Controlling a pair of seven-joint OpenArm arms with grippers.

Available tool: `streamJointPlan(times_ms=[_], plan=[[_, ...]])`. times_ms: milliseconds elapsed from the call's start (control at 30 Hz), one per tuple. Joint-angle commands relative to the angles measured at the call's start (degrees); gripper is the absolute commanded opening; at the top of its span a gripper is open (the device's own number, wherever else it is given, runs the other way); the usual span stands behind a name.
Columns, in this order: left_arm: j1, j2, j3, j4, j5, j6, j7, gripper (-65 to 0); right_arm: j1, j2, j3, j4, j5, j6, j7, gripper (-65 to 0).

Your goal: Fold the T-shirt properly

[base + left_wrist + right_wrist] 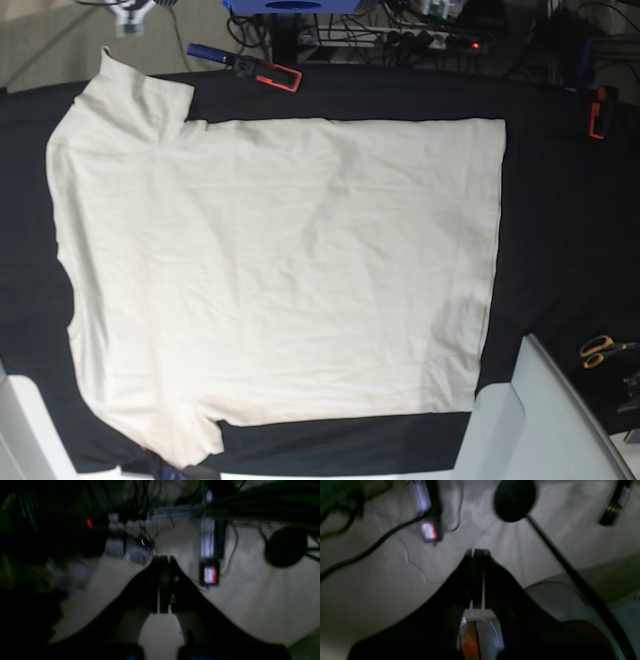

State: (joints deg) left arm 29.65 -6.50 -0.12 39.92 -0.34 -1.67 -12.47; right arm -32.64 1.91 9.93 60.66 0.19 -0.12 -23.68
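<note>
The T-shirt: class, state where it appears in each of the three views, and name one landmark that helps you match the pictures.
Base: the T-shirt lies spread flat on the black table cloth, filling most of the picture, sleeves at the left.
Left wrist: not in it; only dim pale floor.
Right wrist: not in it, as far as the dark picture shows.
Shared landmark: the red-labelled box, seen in both wrist views, not in base.
</note>
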Motion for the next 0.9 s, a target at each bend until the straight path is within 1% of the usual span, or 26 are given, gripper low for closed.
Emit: streamJointPlan(times_ms=[0,100,200,267,367,433,500,533,600,633,667,733,767,833,867], plan=[[1.96,-0.31,-0.45,3.11,-0.23,0.31,-0.76,-65.0,-1.77,0.59,2.42,4.52,-0.14,-0.45,-1.5,-64.4],[6.0,-0.4,-5.2,11.73,-0.14,0.31,-0.67,-65.0,-5.2,0.59,6.02,14.02,-0.14,-0.28,-5.9,-64.4],[9.87,-0.13,-10.03,21.92,-0.06,0.31,-0.67,-65.0,-8.37,0.59,6.99,23.78,-0.05,-0.19,-7.48,-64.4],[12.33,-0.13,-11.79,28.87,-0.06,0.31,-0.67,-65.0,-10.21,0.51,7.25,30.46,-0.05,-0.19,-7.48,-64.4],[15.58,-0.13,-13.2,39.68,-0.06,0.31,-0.59,-65.0,-11.36,-0.46,7.34,39.78,-0.05,-0.19,-8.27,-63.6],[16.99,-0.13,-13.64,44.78,-0.06,0.31,-0.59,-65.0,-11.09,-0.55,7.08,43.38,-0.05,-0.19,-9.94,-63.5],[17.52,-0.13,-13.73,49.0,-0.14,0.31,-0.59,-65.0,-10.13,-0.55,6.99,46.37,0.12,-0.19,-10.47,-63.5],[17.52,-0.13,-13.73,50.23,-0.14,0.31,-0.59,-65.0,-9.42,-0.64,6.99,47.42,1.26,-0.19,-10.74,-63.2],[17.25,-0.13,-13.73,51.46,-0.14,0.31,-0.59,-65.0,-8.46,-0.64,7.16,48.65,6.45,0.08,-10.74,-59.1],[17.25,-0.13,-13.73,51.55,-0.14,0.31,-0.59,-65.0,-7.93,-0.64,7.16,48.83,9.79,1.13,-10.74,-55.5],[16.81,-0.13,-13.81,51.55,-0.14,0.31,-0.59,-65.0,-7.49,-0.37,7.25,49.01,13.84,3.15,-10.74,-50.9],[16.02,-0.13,-13.81,51.29,-0.14,0.31,-0.59,-65.0,-6.52,-0.2,7.34,49.01,21.48,8.52,-10.74,-42.2],[15.85,-0.13,-13.81,51.2,-0.14,0.31,-0.59,-65.0,-6.17,-0.11,7.52,49.01,24.21,10.71,-10.74,-38.3],[15.85,-0.31,-13.81,51.37,-0.14,0.31,-0.59,-61.9,-5.82,-0.11,9.01,49.01,28.08,14.76,-10.82,-32.4],[15.85,-0.4,-13.81,51.46,-0.14,0.31,-0.59,-61.7,-5.55,-0.11,9.54,49.01,30.01,16.6,-10.82,-30.0]])
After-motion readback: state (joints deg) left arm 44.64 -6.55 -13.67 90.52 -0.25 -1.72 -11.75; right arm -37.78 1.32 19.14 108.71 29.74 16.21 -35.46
